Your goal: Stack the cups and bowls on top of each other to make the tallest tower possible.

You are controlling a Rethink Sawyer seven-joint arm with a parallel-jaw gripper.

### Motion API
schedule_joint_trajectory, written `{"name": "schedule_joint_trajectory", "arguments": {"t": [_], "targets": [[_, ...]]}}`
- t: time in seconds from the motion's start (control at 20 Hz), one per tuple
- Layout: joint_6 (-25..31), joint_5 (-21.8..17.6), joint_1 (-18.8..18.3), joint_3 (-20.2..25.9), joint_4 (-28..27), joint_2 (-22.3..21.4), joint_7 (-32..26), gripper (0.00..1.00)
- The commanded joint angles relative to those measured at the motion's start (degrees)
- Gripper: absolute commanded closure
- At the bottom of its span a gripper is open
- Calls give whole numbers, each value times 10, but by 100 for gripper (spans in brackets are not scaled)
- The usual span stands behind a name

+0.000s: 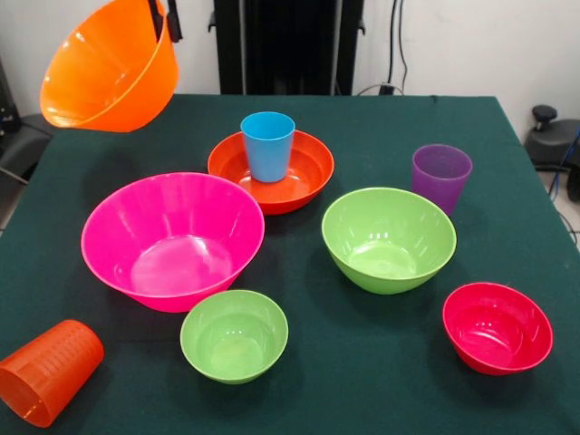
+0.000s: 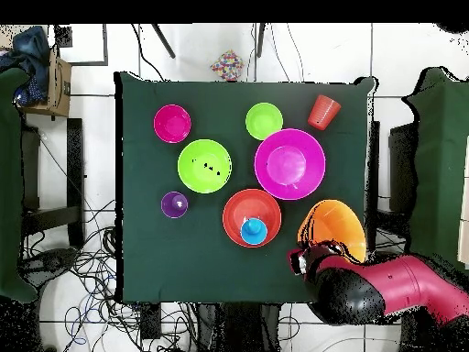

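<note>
In the upper left of the front view, the claw pinches the rim of the large glossy orange plastic bowl, holding it tilted well above the green tabletop. The tower so far is only the shallow red-orange bowl with the small blue tumbler upright inside it, at upper centre. The step in hand looks like carrying a bowl toward the stack (the blue cup stands in the way). Next, the bowl probably needs levelling and centring over that base.

Claw mostly cropped by top edge
</note>
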Motion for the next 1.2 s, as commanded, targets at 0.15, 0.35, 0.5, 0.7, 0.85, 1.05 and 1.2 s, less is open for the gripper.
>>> {"name": "schedule_joint_trajectory", "arguments": {"t": [0.15,0.35,0.5,0.7,0.85,1.05,1.2], "targets": [[72,-15,69,19,16,-75,-102,100],[58,-61,115,-15,2,-129,-41,100],[71,-121,165,-54,-12,-162,22,100],[81,-171,214,-92,-22,-166,73,100],[91,-188,246,-120,-30,-172,96,100],[94,-175,280,-151,-39,-173,107,100],[104,-184,313,-178,-48,-162,130,100]]}}
